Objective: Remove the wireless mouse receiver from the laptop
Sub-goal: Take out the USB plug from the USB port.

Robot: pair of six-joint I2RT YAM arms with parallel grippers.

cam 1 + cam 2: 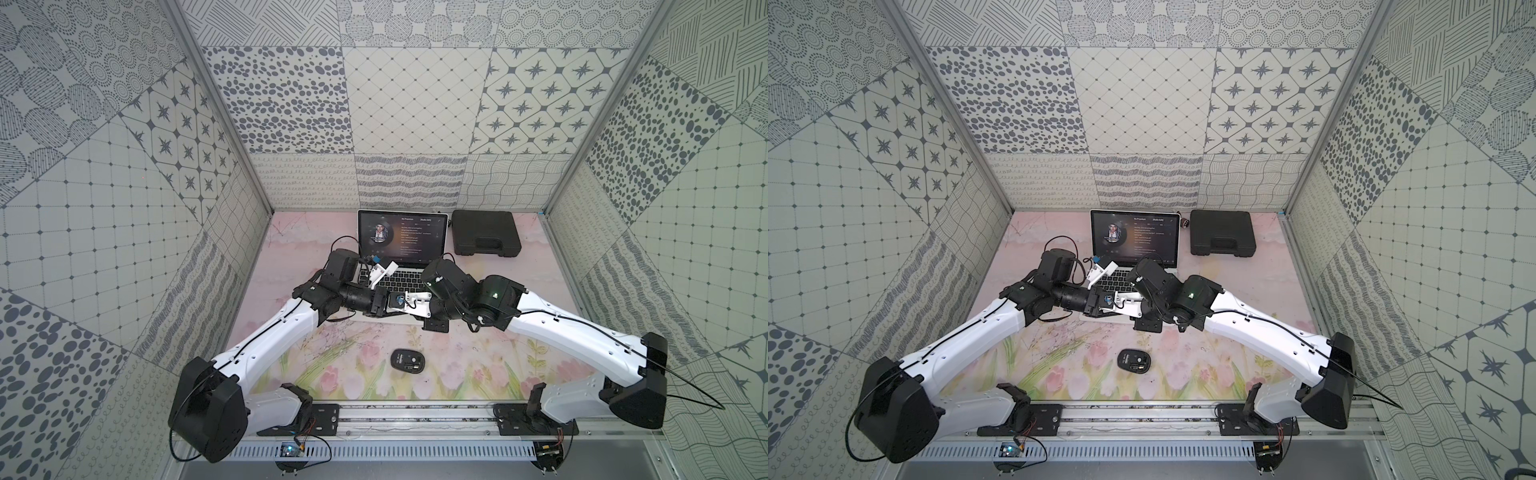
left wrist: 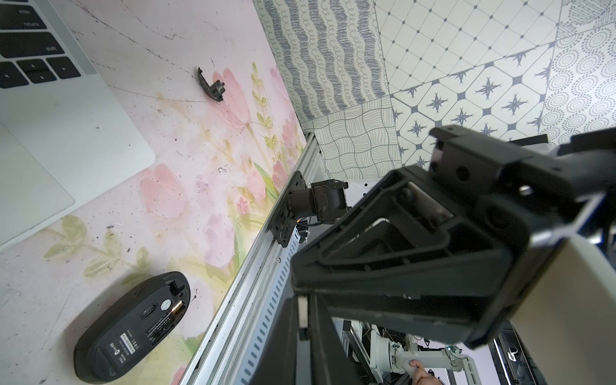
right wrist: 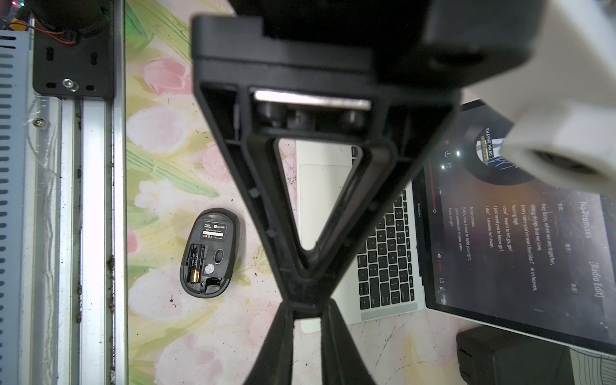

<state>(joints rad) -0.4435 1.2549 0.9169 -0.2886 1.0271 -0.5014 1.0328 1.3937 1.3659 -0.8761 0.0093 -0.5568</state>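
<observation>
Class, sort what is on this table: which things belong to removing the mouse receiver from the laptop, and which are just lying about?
Belongs to the job:
laptop
wireless mouse receiver (between the fingertips where the two grippers meet)

Lying about:
mouse, underside up
black toolbox
curved black shell piece

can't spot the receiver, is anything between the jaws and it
No: the receiver shows between the fingertips where the two grippers meet. The left arm and right arm hang over the front half of the laptop in both top views, hiding that part.
</observation>
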